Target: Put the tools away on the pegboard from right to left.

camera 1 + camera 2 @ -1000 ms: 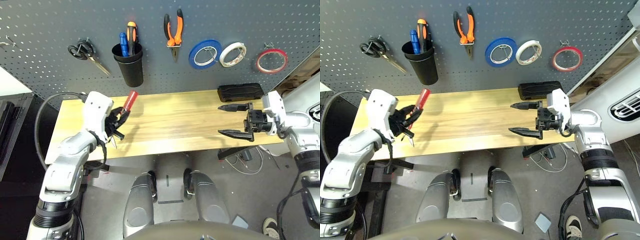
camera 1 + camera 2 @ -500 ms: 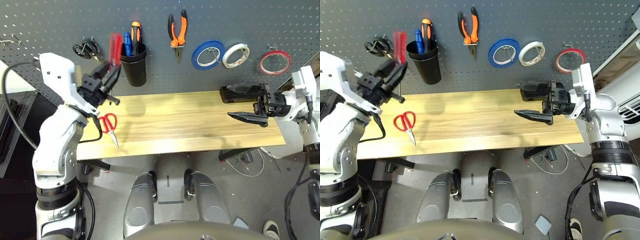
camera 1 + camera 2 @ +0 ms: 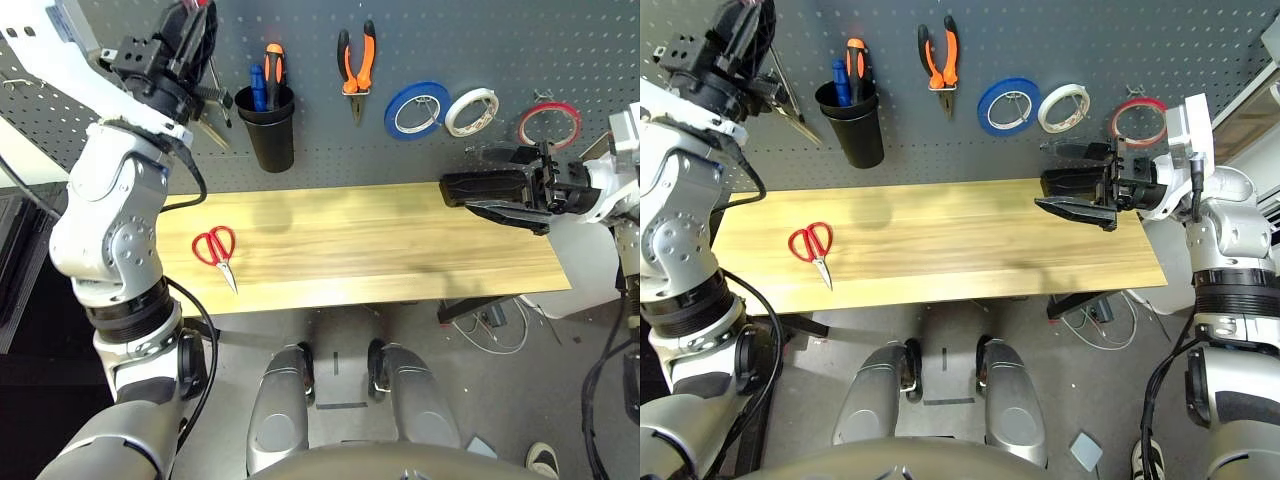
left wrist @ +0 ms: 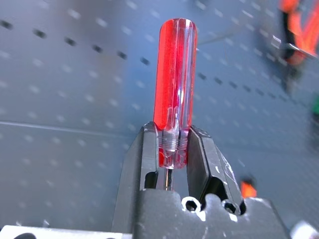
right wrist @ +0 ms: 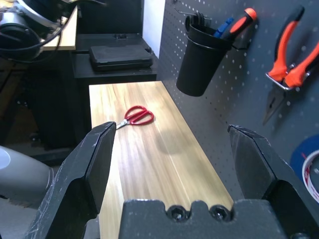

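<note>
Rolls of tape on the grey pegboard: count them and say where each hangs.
3, in a row right of the orange-handled pliers: the blue tape roll, then the white tape roll, then the thin red tape ring farthest right. None looks hidden.

Dark grey pegboard (image 3: 480, 40) with a regular hole grid; clear red screwdriver handle (image 4: 174, 84); red scissors (image 3: 216, 250) on the pale striped wood surface (image 3: 400, 250); orange-black pliers (image 3: 355, 65); black cup (image 3: 267, 130); red tape ring (image 3: 548, 124).
</note>
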